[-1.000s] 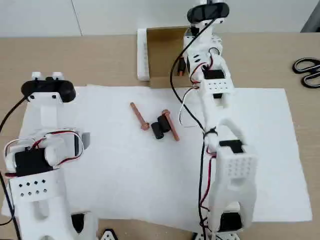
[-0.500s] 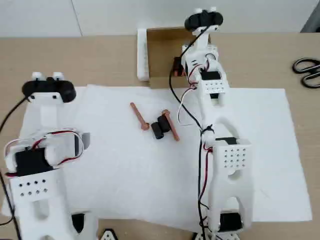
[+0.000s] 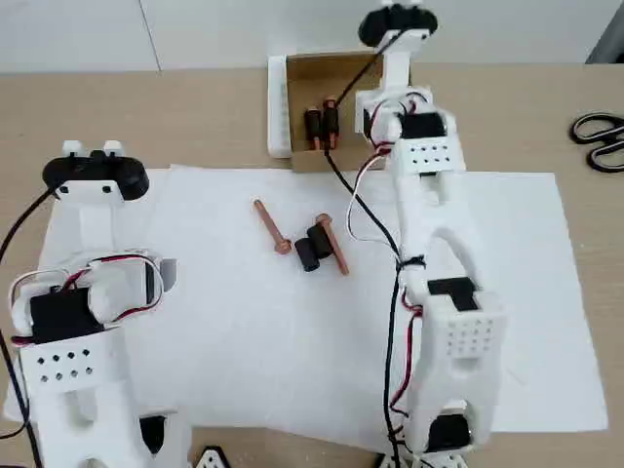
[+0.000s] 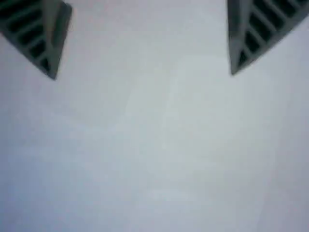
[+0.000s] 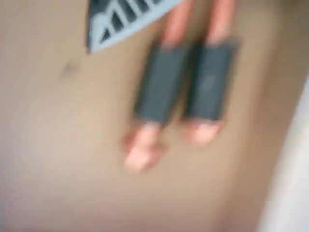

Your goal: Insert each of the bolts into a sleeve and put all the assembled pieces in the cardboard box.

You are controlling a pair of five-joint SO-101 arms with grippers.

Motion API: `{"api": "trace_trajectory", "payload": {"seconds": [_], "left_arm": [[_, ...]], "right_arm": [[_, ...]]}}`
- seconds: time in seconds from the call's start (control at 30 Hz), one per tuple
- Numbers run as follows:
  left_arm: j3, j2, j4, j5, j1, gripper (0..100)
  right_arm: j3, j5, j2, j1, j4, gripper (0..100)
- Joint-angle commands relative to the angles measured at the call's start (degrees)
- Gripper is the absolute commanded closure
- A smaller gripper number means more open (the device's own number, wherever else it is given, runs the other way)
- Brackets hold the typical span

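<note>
Hovering my right gripper (image 3: 370,109), spread and empty, above two assembled pieces (image 3: 322,125) in the cardboard box (image 3: 336,66), I reckon a loose bolt (image 3: 270,226) in front of it comes next.

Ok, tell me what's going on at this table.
Bolts are being fitted into sleeves and boxed. Two assembled pieces lie side by side in the cardboard box, and the right arm is stretched out over it. On the white sheet lie a loose bolt and a second bolt resting against two black sleeves, none of them boxed yet. The left gripper hangs open over bare sheet, holding nothing.
</note>
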Motion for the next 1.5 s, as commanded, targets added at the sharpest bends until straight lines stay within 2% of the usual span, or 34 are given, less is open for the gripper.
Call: {"api": "trace_trajectory", "payload": {"seconds": [0.0, 0.23, 0.4, 0.63, 0.77, 1.07, 1.47], "left_arm": [[-0.2, -0.7, 0.1, -0.1, -0.1, 78], [-0.2, -0.7, 0.1, -0.3, -0.4, 78], [-0.3, -0.7, 0.1, -0.4, -7.1, 78], [1.2, -0.7, 0.1, -0.4, -23.6, 78], [4.7, -0.7, -0.3, -0.5, -29.1, 78], [9.5, -0.7, -3.2, -3.6, -30.9, 78], [9.5, -0.7, -3.2, -3.6, -30.9, 78]], "right_arm": [[-3.3, 0.0, -10.8, -2.5, 13.5, 82.9], [-3.2, 0.3, -16.7, -9.8, 36.4, 82.9], [-3.1, 0.4, -16.6, -15.2, 45.0, 82.7], [4.0, 0.2, -16.7, -19.7, 45.1, 82.9], [9.3, 0.0, -16.7, -20.4, 44.4, 83.0], [19.0, 0.5, -16.6, -25.5, 35.4, 83.0], [24.4, 4.0, -12.1, -25.4, 27.0, 83.1]]}}
